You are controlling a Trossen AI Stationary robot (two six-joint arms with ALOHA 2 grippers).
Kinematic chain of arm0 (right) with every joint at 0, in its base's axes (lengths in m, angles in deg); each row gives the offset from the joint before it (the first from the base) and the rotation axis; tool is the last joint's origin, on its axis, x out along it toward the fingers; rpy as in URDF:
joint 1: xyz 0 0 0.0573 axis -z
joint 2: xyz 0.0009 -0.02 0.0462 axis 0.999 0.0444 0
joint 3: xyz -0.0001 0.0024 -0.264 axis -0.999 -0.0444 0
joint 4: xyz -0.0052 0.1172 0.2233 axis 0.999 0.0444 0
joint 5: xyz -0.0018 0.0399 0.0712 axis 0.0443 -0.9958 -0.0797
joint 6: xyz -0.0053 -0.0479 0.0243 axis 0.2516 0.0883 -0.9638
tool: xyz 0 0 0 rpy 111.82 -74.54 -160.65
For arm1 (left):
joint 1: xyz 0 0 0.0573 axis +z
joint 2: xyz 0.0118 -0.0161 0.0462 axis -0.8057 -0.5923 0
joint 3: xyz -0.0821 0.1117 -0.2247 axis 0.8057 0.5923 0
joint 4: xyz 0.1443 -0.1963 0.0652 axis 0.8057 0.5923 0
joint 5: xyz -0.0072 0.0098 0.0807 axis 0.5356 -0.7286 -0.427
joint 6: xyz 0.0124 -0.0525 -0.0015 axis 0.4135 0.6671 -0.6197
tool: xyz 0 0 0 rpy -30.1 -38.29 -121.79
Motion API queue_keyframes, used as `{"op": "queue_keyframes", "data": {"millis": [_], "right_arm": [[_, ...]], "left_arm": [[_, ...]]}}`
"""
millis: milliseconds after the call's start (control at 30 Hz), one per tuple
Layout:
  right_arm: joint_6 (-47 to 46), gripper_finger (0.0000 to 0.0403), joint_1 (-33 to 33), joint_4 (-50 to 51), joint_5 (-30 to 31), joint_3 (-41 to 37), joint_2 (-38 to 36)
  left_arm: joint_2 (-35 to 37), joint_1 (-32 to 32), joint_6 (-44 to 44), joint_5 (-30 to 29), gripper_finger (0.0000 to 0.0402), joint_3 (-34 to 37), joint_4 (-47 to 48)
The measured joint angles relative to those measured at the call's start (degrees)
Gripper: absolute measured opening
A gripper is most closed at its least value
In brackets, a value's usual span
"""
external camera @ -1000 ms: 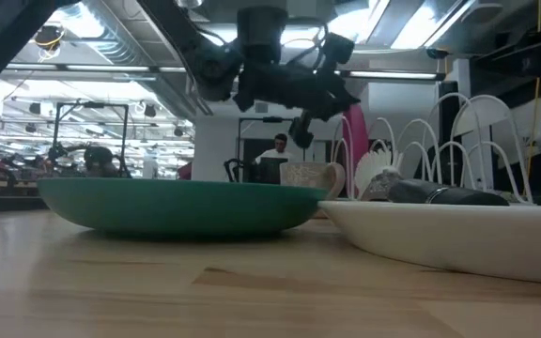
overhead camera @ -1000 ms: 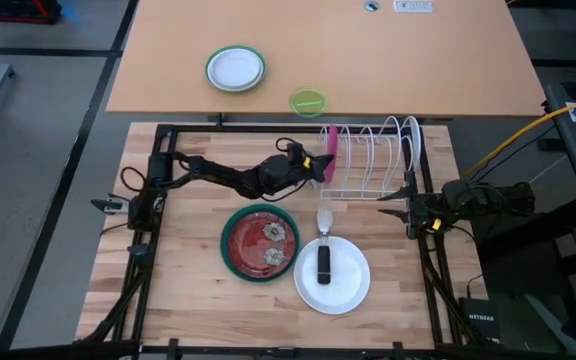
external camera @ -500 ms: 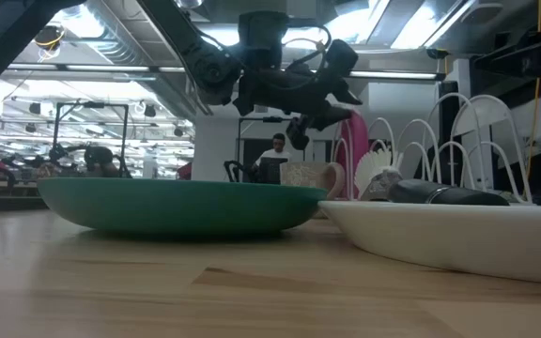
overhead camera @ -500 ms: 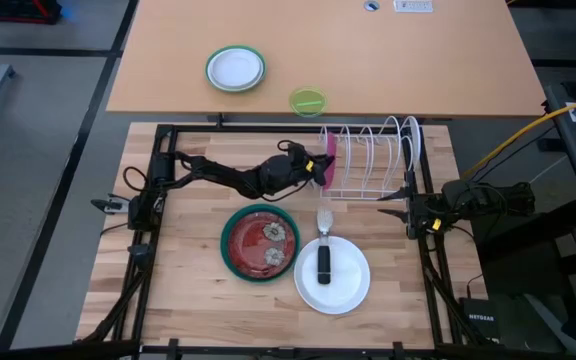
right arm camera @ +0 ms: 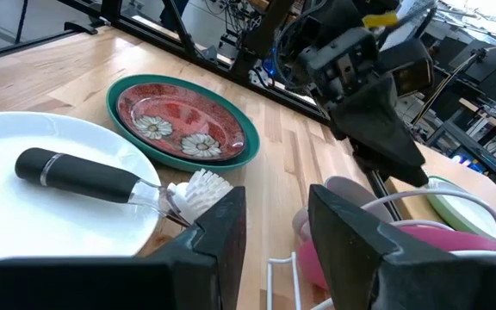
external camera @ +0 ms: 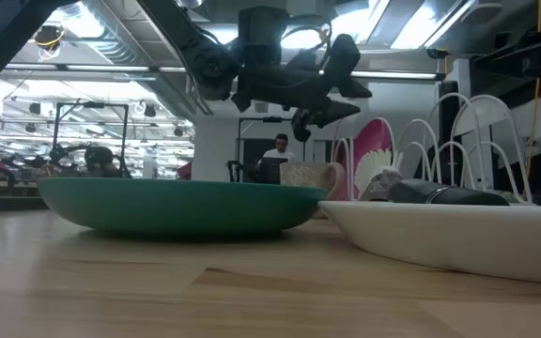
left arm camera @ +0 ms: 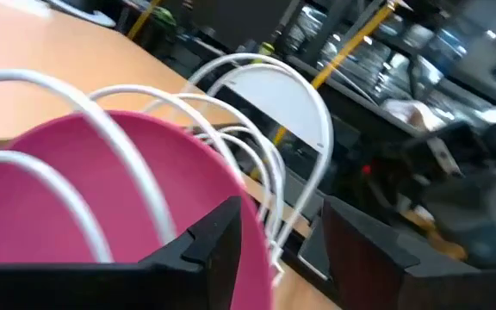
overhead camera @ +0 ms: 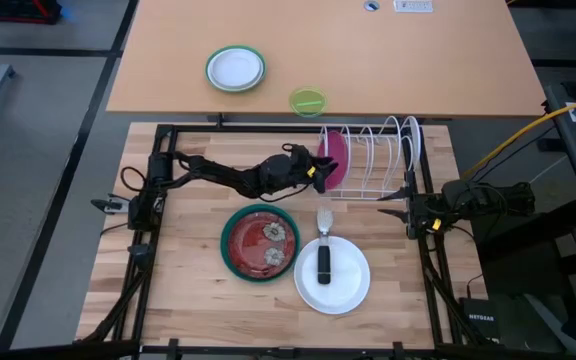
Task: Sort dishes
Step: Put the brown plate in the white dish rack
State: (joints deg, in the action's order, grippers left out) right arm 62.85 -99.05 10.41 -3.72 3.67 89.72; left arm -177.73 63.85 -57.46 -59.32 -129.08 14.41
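The pink plate (overhead camera: 334,158) stands tilted in the left end slot of the white wire rack (overhead camera: 373,160), leaning on the wire hoops (left arm camera: 76,189). My left gripper (overhead camera: 318,168) is open right beside it, with the plate's rim between the fingers (left arm camera: 282,258). The dark red patterned plate (overhead camera: 260,240) lies in the teal-green plate (overhead camera: 230,262). A white plate (overhead camera: 340,290) lies on the table in front of the rack. My right gripper (overhead camera: 386,205) waits open at the table's right side, with nothing between its fingers (right arm camera: 274,250). My left gripper's fingers stand on either side of the pink plate's rim (left arm camera: 258,245). Whether one finger (left arm camera: 205,250) touches the rim, I cannot tell. The plate rests in the rack.
A dish brush with a black handle (overhead camera: 323,262) lies on the white plate. Another white plate (overhead camera: 411,135) stands at the rack's right end. On the far table sit a small green-rimmed white plate (overhead camera: 235,68) and a lime bowl (overhead camera: 307,101).
My left gripper has opened and let go of the pink plate. The plate stood edge-on and upright in the rack's left slot. It has tipped over and now leans on the wire hoops.
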Motion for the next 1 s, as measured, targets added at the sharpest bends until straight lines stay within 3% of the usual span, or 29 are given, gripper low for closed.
{"op": "queue_keyframes", "data": {"millis": [100, 233, 333, 433, 567, 700, 867, 1000], "right_arm": [[0.0, 0.0131, 0.0, 0.0, -0.1, 0.0, 0.0], [0.0, 0.0131, 0.0, 0.0, -0.1, 0.0, 0.0], [0.0, 0.0131, 0.0, 0.0, -0.1, 0.0, 0.0], [0.0, 0.0131, 0.0, 0.0, -0.1, 0.0, 0.0], [0.0, 0.0131, 0.0, 0.0, -0.1, 0.0, 0.0], [0.0, 0.0131, 0.0, -0.1, -0.2, 0.0, 0.0], [0.0, 0.0131, 0.0, -0.6, -0.2, 0.0, 0.0], [0.0, 0.0131, 0.0, -1.6, -0.2, 0.0, 0.0]], "left_arm": [[1.4, -0.1, -1.6, 6.1, 0.0153, 0.0, 2.6], [4.8, -0.2, -1.7, 20.5, 0.0153, 0.0, 9.4], [7.8, -0.9, -3.4, 31.9, 0.0153, 0.0, 17.5], [11.5, -2.4, -6.2, 37.4, 0.0153, 0.0, 29.0], [17.6, -4.7, -11.8, 35.5, 0.0153, 0.0, 49.5], [23.8, -7.2, -13.6, 24.6, 0.0153, 0.0, 70.8], [28.1, -10.7, -9.6, 11.5, 0.0153, 0.0, 94.1], [28.2, -12.9, -4.8, 7.9, 0.0153, 0.9, 104.3]]}}
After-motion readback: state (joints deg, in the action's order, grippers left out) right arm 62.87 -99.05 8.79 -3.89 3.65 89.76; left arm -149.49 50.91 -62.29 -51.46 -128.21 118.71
